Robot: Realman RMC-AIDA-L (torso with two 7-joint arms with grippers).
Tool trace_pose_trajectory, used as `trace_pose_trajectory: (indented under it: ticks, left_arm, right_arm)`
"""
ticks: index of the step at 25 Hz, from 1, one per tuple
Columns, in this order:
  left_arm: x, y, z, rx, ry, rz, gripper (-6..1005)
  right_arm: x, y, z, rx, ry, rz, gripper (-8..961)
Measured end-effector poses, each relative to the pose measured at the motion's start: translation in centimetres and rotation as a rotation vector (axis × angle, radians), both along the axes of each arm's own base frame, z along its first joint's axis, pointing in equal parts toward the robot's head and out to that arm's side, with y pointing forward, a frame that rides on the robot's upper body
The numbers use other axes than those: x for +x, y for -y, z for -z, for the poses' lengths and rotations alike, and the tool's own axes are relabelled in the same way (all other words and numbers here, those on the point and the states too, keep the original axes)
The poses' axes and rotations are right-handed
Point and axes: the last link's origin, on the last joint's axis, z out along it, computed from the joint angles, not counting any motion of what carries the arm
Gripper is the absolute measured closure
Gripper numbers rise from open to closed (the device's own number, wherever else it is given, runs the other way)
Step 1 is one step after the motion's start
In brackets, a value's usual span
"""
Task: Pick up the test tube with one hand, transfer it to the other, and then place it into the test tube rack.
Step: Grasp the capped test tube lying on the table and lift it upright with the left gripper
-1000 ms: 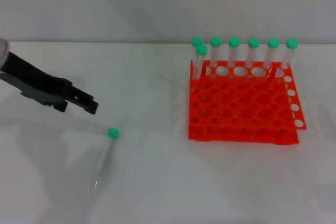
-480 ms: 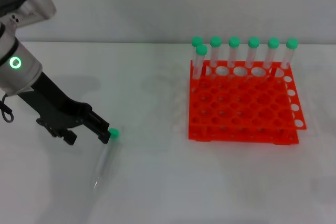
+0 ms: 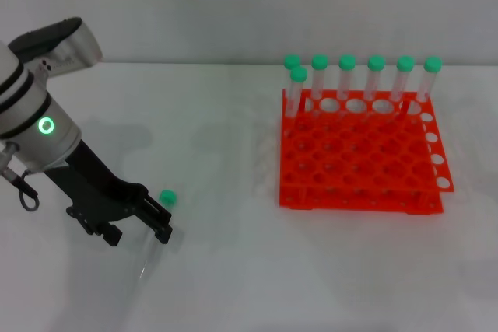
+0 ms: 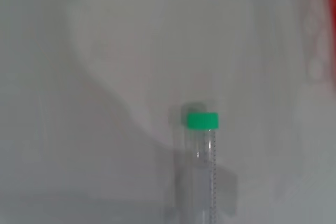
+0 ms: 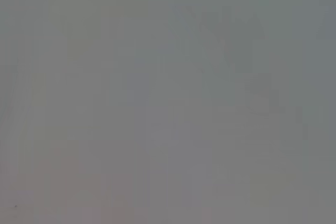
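The test tube (image 3: pixel 152 245) lies on the white table at the front left, with its green cap (image 3: pixel 167 197) toward the back and its pointed tip toward me. It also shows in the left wrist view (image 4: pixel 203 171), cap up. My left gripper (image 3: pixel 140 232), black on a silver arm with a green light, is low over the tube just in front of its cap, with the fingers apart and one fingertip (image 3: pixel 163 231) over the tube's body. The orange test tube rack (image 3: pixel 359 162) stands at the right. My right gripper is out of view.
Several green-capped tubes (image 3: pixel 347 79) stand in the rack's back row. A strip of the rack's orange edge (image 4: pixel 321 24) shows in the left wrist view. The right wrist view shows only blank grey.
My left gripper has moved forward and down, from behind and left of the green cap to over the tube's body. The tube and rack have not moved.
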Motion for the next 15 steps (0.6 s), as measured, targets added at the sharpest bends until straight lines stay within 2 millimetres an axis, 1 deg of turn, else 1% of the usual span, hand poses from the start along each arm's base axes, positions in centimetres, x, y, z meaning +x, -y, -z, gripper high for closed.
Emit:
trace_pose_trajectory:
  ticks: [5,15]
  left_arm:
    - [-0.9,0.4,1.0,-0.011,-0.007,-0.015,137]
    - [-1.8,0.3,1.6,-0.003,-0.054,-0.02,190]
  right_arm:
    - [0.0,0.0,0.1,-0.004,0.001,0.001,306]
    - [0.0,0.0,0.1,-0.005,0.002,0.001,305]
